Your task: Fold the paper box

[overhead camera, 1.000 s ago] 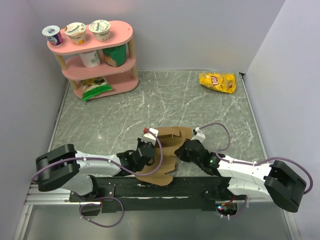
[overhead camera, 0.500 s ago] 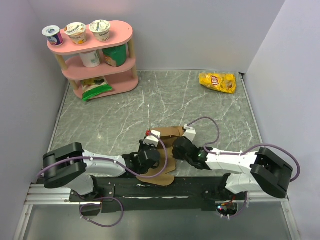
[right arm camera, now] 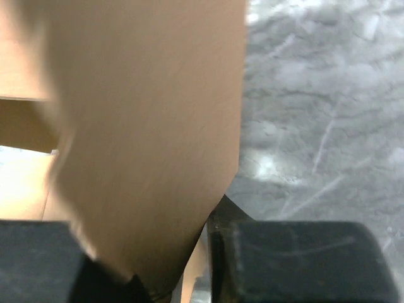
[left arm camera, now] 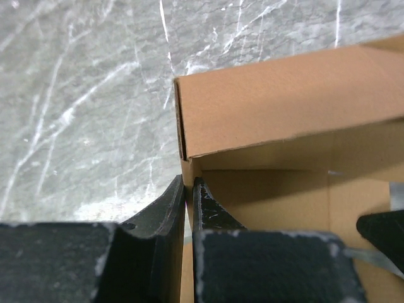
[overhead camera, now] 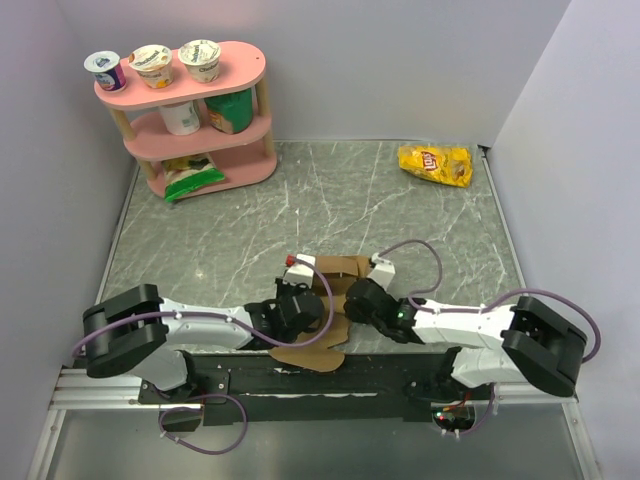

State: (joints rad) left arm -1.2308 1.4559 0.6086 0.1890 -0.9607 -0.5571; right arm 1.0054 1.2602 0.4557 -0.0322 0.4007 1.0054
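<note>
- Starting at 6 o'clock, at the near edge of the grey marbled counter (overhead camera: 400, 210), the plain brown cardboard paper box (overhead camera: 340, 268) sits half formed between the two arms. Its rounded flaps lie flat toward the arm bases.
- The left hand (left arm camera: 189, 196) is pinched narrow on an upright side wall of the paper box. One finger is on each face, just below the corner where a folded-over panel meets the wall.
- The right hand (right arm camera: 189, 252) is at the box's 3 o'clock side. A raised panel runs between its fingers. The view is blurred, but the hand is starting to open around the card.
- The step in hand appears to be bringing the walls up square so they meet at the corners.
- To do it well, the left hand should act as a fixed anchor while the right swings its panel about the crease rather than dragging it sideways.
- The base should stay flat on the counter, so any lift should be small and even on both sides.
- The card looks thin, so a light pinch near the fold line is less likely to buckle or dent it than a hard grip far from the fold.
- Farther off, a yellow chip bag (overhead camera: 435, 163) lies at 1 o'clock.
- A pink three-tier shelf (overhead camera: 245, 70) holding cups stands at 10 o'clock. Both are well apart from the work.
</note>
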